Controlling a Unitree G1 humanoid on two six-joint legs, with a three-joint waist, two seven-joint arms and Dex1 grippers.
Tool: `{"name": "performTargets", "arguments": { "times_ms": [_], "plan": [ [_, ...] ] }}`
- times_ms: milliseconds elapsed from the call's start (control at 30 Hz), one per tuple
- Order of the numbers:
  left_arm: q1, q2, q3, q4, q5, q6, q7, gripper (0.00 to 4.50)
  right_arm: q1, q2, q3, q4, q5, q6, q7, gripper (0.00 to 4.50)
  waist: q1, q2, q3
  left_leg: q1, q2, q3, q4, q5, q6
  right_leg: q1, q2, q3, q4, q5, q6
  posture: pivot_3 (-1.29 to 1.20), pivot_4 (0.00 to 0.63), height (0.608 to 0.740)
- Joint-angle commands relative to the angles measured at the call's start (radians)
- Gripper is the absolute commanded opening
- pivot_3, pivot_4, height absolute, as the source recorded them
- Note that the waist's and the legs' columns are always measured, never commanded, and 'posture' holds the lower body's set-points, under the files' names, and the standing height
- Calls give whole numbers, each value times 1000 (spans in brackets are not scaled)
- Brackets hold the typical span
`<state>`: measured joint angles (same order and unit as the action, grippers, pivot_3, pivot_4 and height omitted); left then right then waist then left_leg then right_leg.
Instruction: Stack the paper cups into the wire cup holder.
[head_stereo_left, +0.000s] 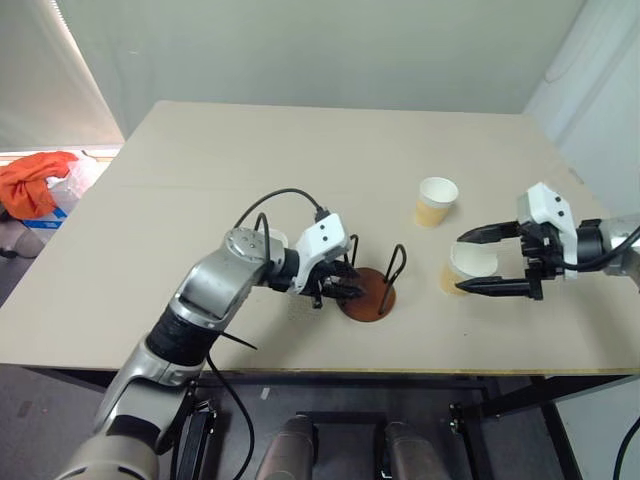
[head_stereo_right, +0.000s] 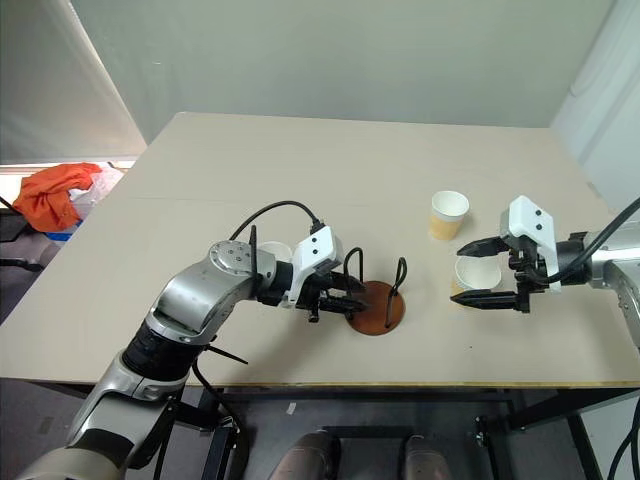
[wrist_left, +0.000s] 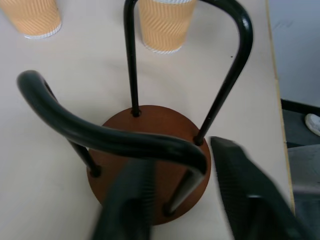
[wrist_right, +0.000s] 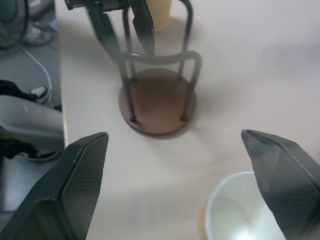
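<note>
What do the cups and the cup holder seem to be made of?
The cups look like paper: matte tan sides with a pressed zigzag rib, white inside, a rolled white rim. The cup holder has a reddish-brown round base, smooth and dull, perhaps wood or plastic; its loops look like bent metal wire with a glossy black coat, since light glints along them.
</note>
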<state>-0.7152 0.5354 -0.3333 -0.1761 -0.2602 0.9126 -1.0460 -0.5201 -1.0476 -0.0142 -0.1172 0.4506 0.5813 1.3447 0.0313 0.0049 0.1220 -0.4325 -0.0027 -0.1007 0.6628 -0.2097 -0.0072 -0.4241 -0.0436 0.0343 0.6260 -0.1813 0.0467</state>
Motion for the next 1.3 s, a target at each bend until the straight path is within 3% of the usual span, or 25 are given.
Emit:
{"name": "performTargets", "arguments": {
  "times_ms": [33,133,167,333,433,567,700,867,1033,1167,1300],
  "plan": [
    [-46,20,21,-36,-20,-3,-3,3214,-37,-32,9,34,-48,-53,13,4500,0,0,0,0,0,0,0,0,0,0,0,0,0,0,0,0,150,740],
    [-99,82,76,-69,-40,-10,-25,4331,-67,-46,47,86,-105,-117,43,4500,0,-1,0,-1,0,0,0,0,0,-1,0,0,0,0,0,0,150,740],
    [-107,97,81,-75,-46,-14,-29,4466,-74,-47,54,97,-113,-130,51,4500,0,0,0,-2,0,0,0,0,0,-2,0,0,0,0,0,0,150,740],
    [-121,295,234,-139,-129,-113,-165,4466,-111,-26,148,143,-211,-213,81,4500,-7,0,0,-2,1,0,-2,-2,-1,-4,0,0,-1,0,0,0,150,740],
    [-58,425,391,-155,-214,-212,-296,4466,-120,4,214,184,-283,-256,76,4500,-11,0,0,-3,2,0,-4,-3,-1,-6,1,-1,-1,-1,-2,0,150,740],
    [6,502,527,-155,-315,-216,-342,4466,-140,47,275,275,-378,-322,53,4500,-10,0,0,-2,2,0,-7,-3,-2,-8,0,-1,0,-2,-4,0,150,740],
    [96,544,607,-193,-369,-203,-325,4500,-179,98,302,372,-423,-381,62,3637,-8,0,0,-2,3,-1,-9,-3,-2,-9,0,-2,1,-2,-6,0,150,740],
    [138,562,627,-225,-404,-197,-280,4500,-228,90,288,402,-414,-418,131,1826,-11,0,0,-3,3,-1,-10,-3,-3,-11,-1,-2,1,-2,-11,0,150,740],
    [109,606,628,-180,-390,-241,-279,4500,-304,57,248,345,-306,-375,260,19,-13,0,0,-3,4,-1,-15,-2,-5,-13,0,-3,1,-3,-14,0,150,740],
    [113,624,615,-149,-379,-277,-276,4500,-413,13,259,274,-129,-317,270,19,-20,1,0,-3,4,-1,-18,-2,-7,-16,0,-3,2,-5,-16,0,150,740],
    [124,626,613,-146,-385,-290,-269,4500,-602,40,286,248,37,-294,270,19,-25,1,0,-4,5,-1,-21,-1,-9,-19,1,-3,2,-6,-18,0,150,740]
  ]
}}
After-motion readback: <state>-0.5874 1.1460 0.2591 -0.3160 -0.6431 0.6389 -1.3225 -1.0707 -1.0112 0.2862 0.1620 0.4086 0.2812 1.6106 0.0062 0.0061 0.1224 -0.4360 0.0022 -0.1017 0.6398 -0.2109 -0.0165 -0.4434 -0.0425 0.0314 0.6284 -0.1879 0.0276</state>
